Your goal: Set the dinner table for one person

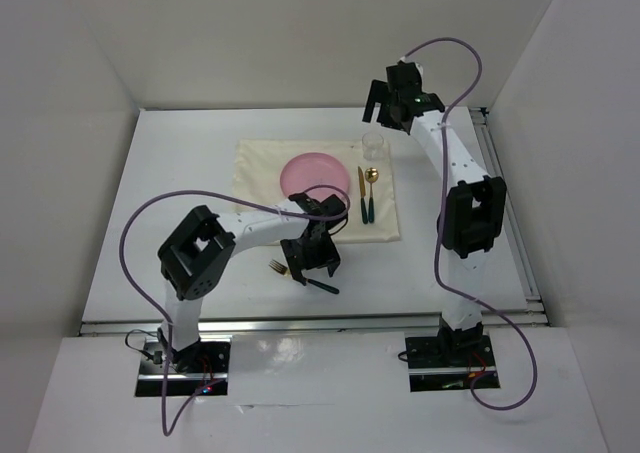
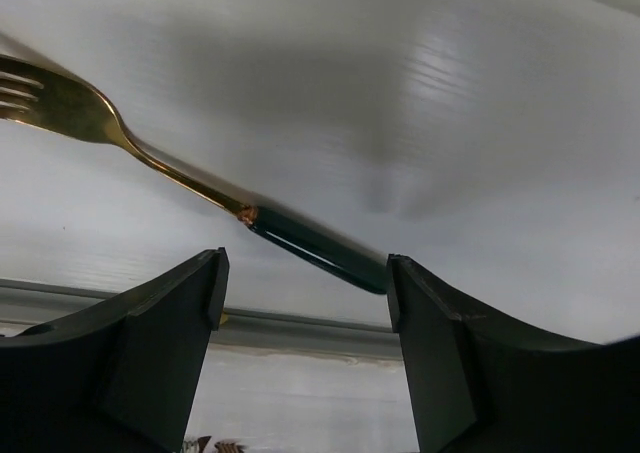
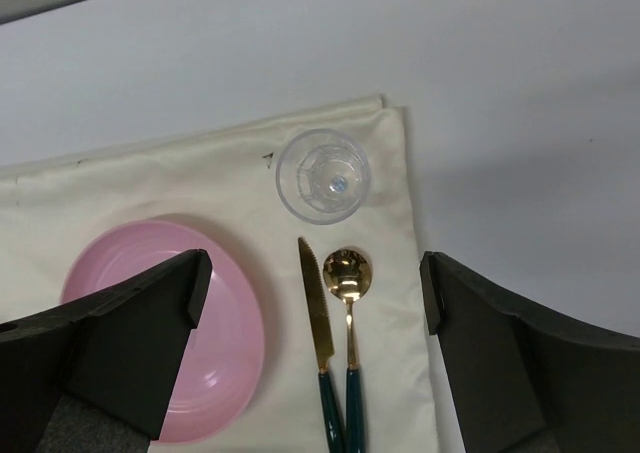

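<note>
Left fingers [image 2: 150,353] wide apart over fork [image 2: 90,113]; right fingers [image 3: 110,343] likewise

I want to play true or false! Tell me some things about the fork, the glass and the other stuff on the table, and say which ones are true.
1. The fork lies on the placemat. False: it lies on the bare white dinner table, nearer the arms than the placemat.
2. The knife and spoon lie side by side next to the pink plate. True.
3. The glass is tipped over. False: it stands upright near the placemat's corner, just beyond the spoon.
4. The right gripper is open and holds nothing. True.
</note>
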Motion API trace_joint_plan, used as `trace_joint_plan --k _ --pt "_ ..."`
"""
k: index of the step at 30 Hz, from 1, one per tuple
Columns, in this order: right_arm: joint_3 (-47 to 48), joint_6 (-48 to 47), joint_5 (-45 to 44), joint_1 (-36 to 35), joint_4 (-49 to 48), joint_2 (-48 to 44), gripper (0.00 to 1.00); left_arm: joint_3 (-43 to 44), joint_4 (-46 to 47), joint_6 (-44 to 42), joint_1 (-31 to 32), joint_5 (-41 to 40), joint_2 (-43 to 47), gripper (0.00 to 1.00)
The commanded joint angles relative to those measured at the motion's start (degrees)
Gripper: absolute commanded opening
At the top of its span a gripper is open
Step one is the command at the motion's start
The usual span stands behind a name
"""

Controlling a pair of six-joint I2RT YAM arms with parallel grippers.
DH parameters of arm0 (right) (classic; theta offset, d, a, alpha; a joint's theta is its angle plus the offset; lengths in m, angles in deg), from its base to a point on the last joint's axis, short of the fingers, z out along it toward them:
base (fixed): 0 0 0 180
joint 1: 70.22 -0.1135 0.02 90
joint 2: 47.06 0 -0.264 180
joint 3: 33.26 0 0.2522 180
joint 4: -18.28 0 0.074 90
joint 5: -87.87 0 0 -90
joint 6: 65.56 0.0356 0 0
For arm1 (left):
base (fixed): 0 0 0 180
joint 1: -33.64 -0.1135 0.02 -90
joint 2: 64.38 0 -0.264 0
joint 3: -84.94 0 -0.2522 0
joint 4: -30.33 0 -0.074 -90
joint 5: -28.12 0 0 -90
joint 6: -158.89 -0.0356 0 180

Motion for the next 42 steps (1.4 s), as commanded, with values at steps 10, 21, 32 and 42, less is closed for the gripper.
trace_joint_plan --k 10,21,32,42 --pt "-4.86 -1.22 1.07 1.26 -3.35 -4.35 0.99 -3.51 -0.30 9.61 0.56 0.49 -2.46 0.47" --pt "-4.86 -1.75 1.60 2.40 -3.35 -4.87 0.99 -12.22 -4.24 12.43 1.25 -4.94 12.20 0.00" --pt "-15.13 -1.22 3.79 3.54 -4.58 -13.12 0.99 4.64 -15.94 -11.72 -7.61 -19.79 12.75 0.00" --pt "-38.50 3.00 8.72 3.54 -8.27 -31.31 0.99 27.64 -8.74 -43.37 -23.43 -20.69 -5.43 0.00"
